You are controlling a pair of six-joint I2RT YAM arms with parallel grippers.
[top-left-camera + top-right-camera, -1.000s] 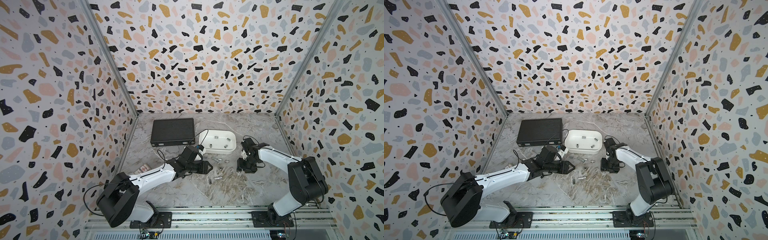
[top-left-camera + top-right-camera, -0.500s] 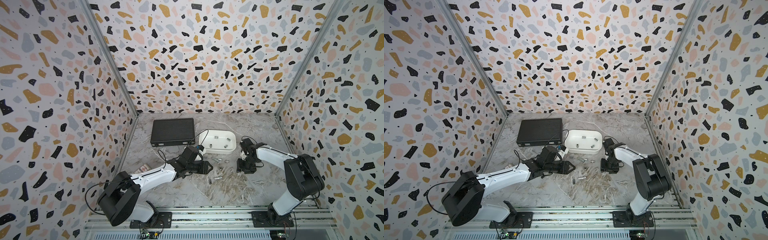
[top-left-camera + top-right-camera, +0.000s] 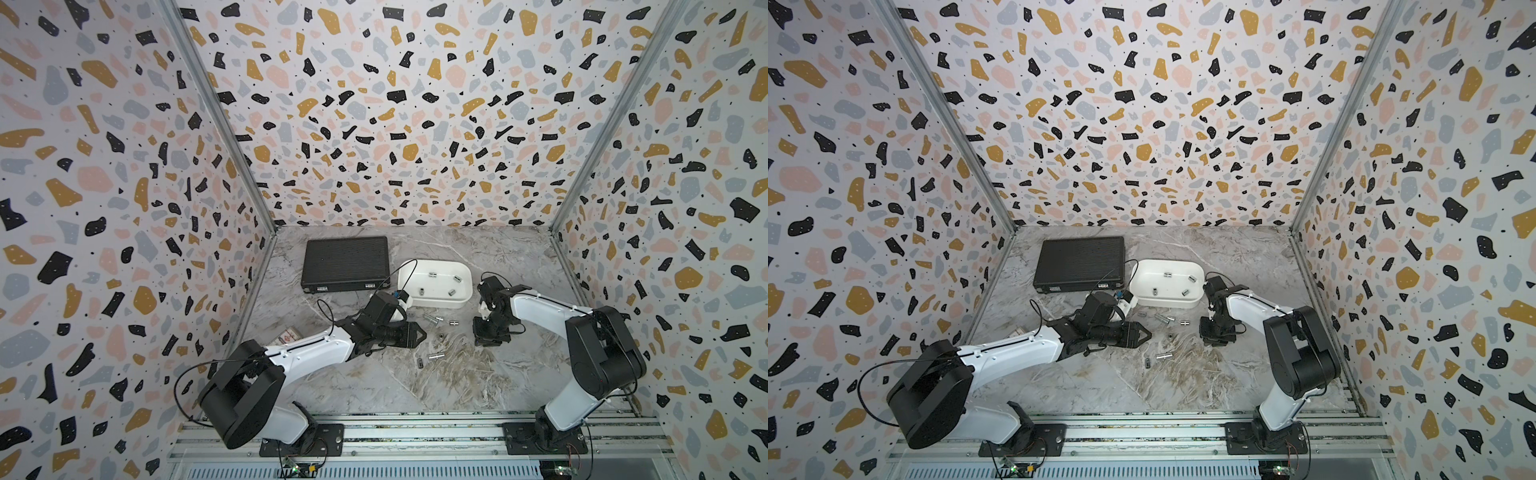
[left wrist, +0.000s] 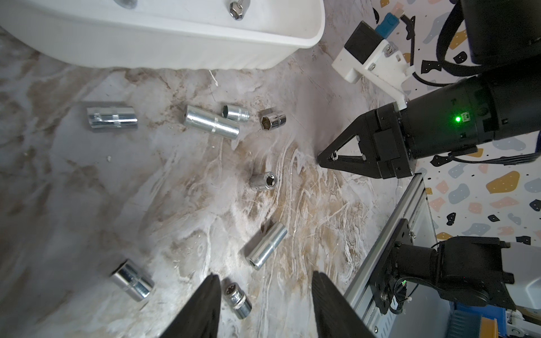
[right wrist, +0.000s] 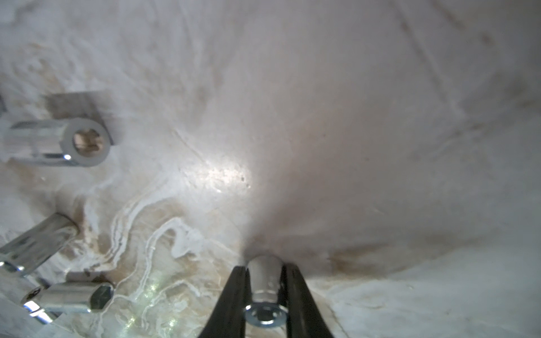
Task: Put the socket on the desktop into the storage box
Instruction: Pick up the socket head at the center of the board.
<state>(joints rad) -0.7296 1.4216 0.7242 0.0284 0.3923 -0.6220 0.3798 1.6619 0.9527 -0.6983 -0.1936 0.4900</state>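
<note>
Right wrist view tells you the right gripper (image 5: 265,267) has just pinched a socket (image 5: 265,288) that still rests on the counter (image 5: 351,117), right of its middle and near the storage box (image 3: 436,303), so lifting it across into that box looks like your next move; your left gripper (image 4: 265,281) hangs spread.

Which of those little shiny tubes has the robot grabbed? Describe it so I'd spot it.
Find the white storage box on the marble desktop. Near the box's end closest to the right arm, the right gripper points down at the desktop. The socket is the silver tube pinched between its black fingers; the other sockets lie loose.
</note>
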